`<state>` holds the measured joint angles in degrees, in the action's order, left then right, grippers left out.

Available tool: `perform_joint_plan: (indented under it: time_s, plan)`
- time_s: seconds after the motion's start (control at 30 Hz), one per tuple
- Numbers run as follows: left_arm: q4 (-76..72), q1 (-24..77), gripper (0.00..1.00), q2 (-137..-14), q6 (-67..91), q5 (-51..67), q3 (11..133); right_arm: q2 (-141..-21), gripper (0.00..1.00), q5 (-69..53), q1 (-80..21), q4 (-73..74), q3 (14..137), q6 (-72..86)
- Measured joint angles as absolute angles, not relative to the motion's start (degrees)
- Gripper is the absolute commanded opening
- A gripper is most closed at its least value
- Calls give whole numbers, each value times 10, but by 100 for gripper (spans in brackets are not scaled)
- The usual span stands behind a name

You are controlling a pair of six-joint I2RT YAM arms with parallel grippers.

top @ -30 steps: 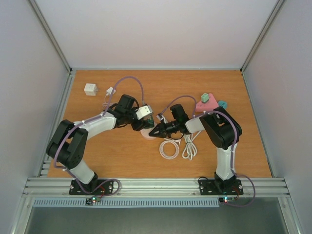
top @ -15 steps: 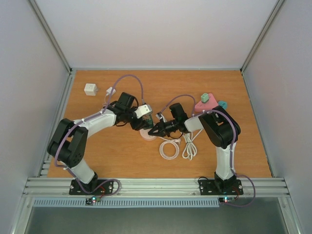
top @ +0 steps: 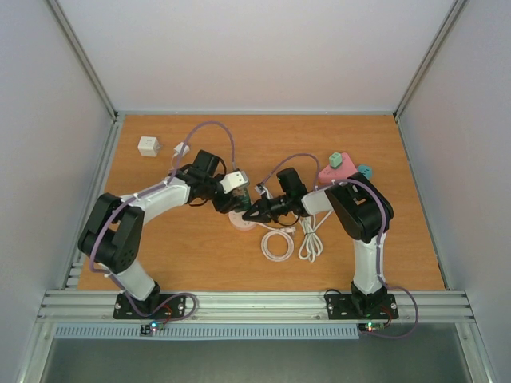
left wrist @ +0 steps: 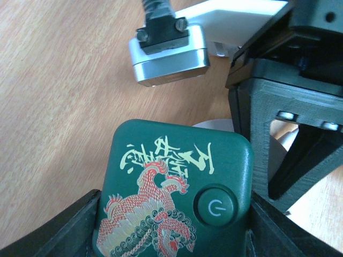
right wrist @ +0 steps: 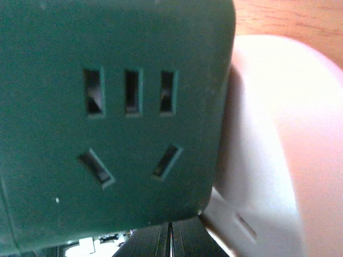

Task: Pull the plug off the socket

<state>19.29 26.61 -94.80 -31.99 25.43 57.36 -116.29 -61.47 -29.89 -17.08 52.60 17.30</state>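
A dark green socket cube with a red dragon print and a power button sits between my left gripper's black fingers, which are shut on its sides. A pinkish-white round extension socket lies under and against the cube; it shows beside the cube's slotted face in the right wrist view. My right gripper points left at the cube and round socket with its fingers pressed together and nothing between them. It appears in the left wrist view.
A white cube adapter and a small white plug lie at the back left. Pink and green adapters and a teal one sit at the back right. Two coiled white cables lie in front of the right gripper.
My right gripper has hardly moved. My left gripper with the cube has shifted slightly away from me.
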Motion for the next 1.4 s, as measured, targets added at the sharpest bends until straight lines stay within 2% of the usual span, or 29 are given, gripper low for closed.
perform_joint_plan:
  time_s: [0.33, 0.53, 0.83, 1.07, 1.4]
  plan:
    - [119, 298, 25, -893, -324, 190, 500, -1166, 2, -616, -299, -159, 531, 163]
    - [128, 298, 25, -890, -310, 187, 503, -1167, 2, -614, -303, -148, 538, 153]
    - [233, 245, 25, -947, -302, 266, 587, -1167, 2, -605, -308, -135, 551, 141]
    - [247, 226, 24, -955, -303, 296, 594, -1167, 2, -593, -309, -135, 561, 138]
    - [194, 271, 23, -911, -291, 208, 545, -1171, 3, -591, -317, -122, 565, 124]
